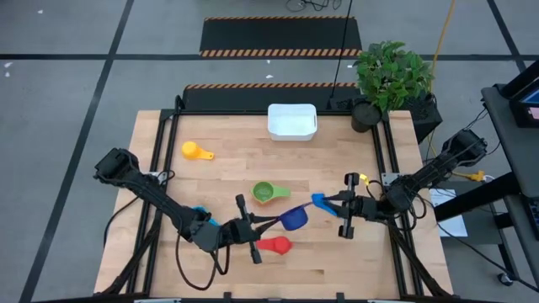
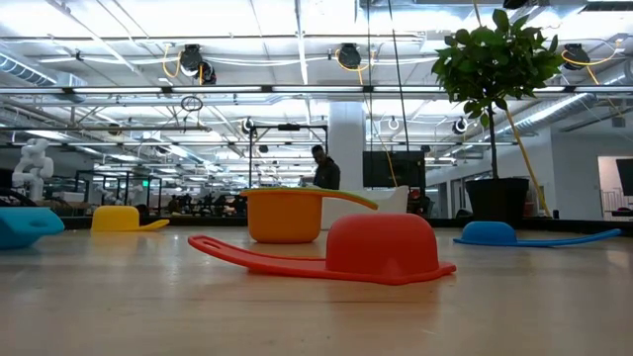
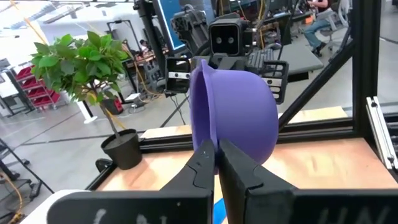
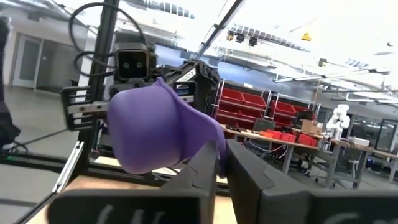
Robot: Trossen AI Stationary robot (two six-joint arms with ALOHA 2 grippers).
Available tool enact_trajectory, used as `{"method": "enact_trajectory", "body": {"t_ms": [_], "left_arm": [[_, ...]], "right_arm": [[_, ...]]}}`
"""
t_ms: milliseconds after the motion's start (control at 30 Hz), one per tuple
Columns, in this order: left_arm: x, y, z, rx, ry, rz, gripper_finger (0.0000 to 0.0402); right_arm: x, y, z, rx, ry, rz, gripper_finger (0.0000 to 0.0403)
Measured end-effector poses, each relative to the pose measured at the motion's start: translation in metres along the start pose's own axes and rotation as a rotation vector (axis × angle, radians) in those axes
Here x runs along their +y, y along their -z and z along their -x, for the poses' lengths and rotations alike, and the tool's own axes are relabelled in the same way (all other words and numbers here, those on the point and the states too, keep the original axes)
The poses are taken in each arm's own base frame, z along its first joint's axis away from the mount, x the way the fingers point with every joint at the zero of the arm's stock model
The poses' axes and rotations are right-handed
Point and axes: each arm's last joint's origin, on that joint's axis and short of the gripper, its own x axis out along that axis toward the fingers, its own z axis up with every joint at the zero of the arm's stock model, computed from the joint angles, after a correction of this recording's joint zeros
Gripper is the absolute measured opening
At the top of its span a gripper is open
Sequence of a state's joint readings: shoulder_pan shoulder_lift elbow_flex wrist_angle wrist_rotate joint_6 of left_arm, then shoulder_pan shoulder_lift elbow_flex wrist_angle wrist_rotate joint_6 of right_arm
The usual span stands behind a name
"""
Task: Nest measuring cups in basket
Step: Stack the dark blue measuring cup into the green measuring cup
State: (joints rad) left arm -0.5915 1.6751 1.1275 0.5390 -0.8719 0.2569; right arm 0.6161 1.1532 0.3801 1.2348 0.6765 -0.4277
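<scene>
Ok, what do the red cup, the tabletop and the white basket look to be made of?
Red cup: looks like moulded plastic, opaque, with a soft sheen; cup and flat handle form one smooth piece. Tabletop: looks like wood, pale narrow strips with visible grain, butcher-block style; solid or veneer cannot be told. White basket: probably plastic, smooth, uniform white, rounded corners, though it is far off.

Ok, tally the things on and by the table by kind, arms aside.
Cups: 7
Basket: 1
Potted plant: 1
Total: 9
</scene>
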Motion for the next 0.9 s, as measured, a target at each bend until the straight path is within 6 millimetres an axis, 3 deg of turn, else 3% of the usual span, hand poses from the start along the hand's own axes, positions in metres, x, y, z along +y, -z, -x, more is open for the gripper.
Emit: {"method": "enact_trajectory", "body": {"t_ms": [300, 467, 600, 900], "left_arm": [[0.013, -0.015, 0.026, 0.071, 0.06, 0.004, 0.0004], [0.014, -0.018, 0.035, 0.09, 0.081, -0.003, 0.0005], [0.014, -0.017, 0.034, 0.094, 0.079, -0.011, 0.0004], [0.017, -0.016, 0.031, 0.097, 0.066, -0.011, 0.0004]], "right_arm": [[0.002, -0.005, 0.009, 0.079, 0.004, -0.01, 0.0116], [0.006, -0.008, -0.001, 0.188, -0.014, -0.038, 0.0146], [0.01, -0.011, -0.011, 0.225, -0.017, -0.038, 0.0161], [0.013, -0.011, -0.013, 0.207, -0.062, -0.038, 0.0169]]}}
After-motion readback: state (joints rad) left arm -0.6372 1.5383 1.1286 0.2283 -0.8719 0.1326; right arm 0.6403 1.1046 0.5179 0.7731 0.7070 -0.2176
